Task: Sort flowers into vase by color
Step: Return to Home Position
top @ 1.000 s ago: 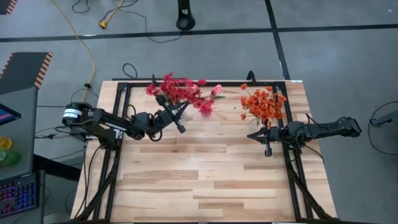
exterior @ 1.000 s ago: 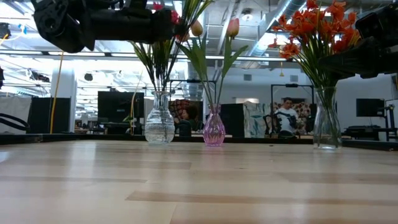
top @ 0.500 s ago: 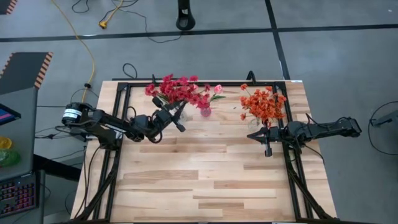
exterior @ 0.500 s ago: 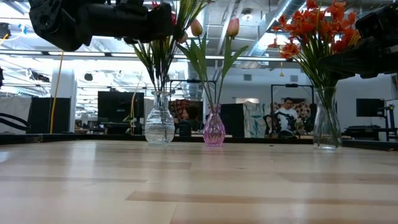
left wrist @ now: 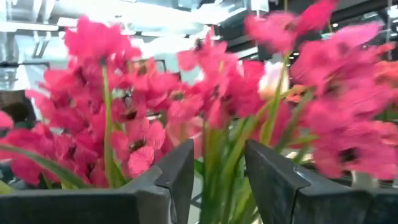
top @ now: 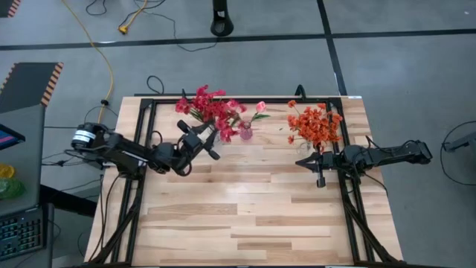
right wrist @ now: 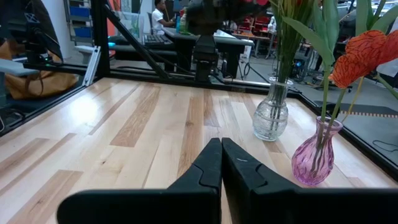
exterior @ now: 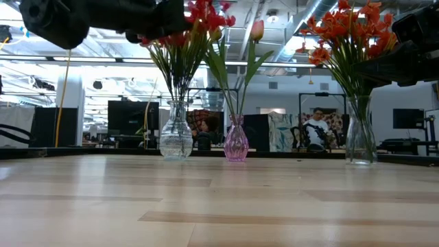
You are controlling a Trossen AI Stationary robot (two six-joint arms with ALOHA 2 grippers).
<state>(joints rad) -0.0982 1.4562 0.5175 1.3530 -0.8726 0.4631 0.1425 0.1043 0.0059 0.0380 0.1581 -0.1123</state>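
A bunch of red flowers (top: 212, 112) stands with its green stems in a clear glass vase (exterior: 176, 139) at the table's far left. My left gripper (top: 210, 140) is open just on the near-left side of the bunch. In the left wrist view (left wrist: 219, 165) the stems show beyond the gap between its fingers. A pink vase (exterior: 236, 143) beside it holds pale pink buds (exterior: 256, 30). Orange flowers (top: 315, 123) stand in a clear vase (exterior: 360, 140) at the far right. My right gripper (top: 317, 165) is shut and empty, near that vase.
A black metal frame (top: 149, 104) runs round the table's far and side edges. The bare wooden tabletop (top: 245, 208) stretches toward the near edge. A person (exterior: 317, 127) sits in the room behind the table.
My left gripper has drawn back a little toward the table's left edge. The red bunch, which leaned over toward the pink vase, has swung back and now stands upright in the clear vase. Its blossoms now show past the arm in the low view.
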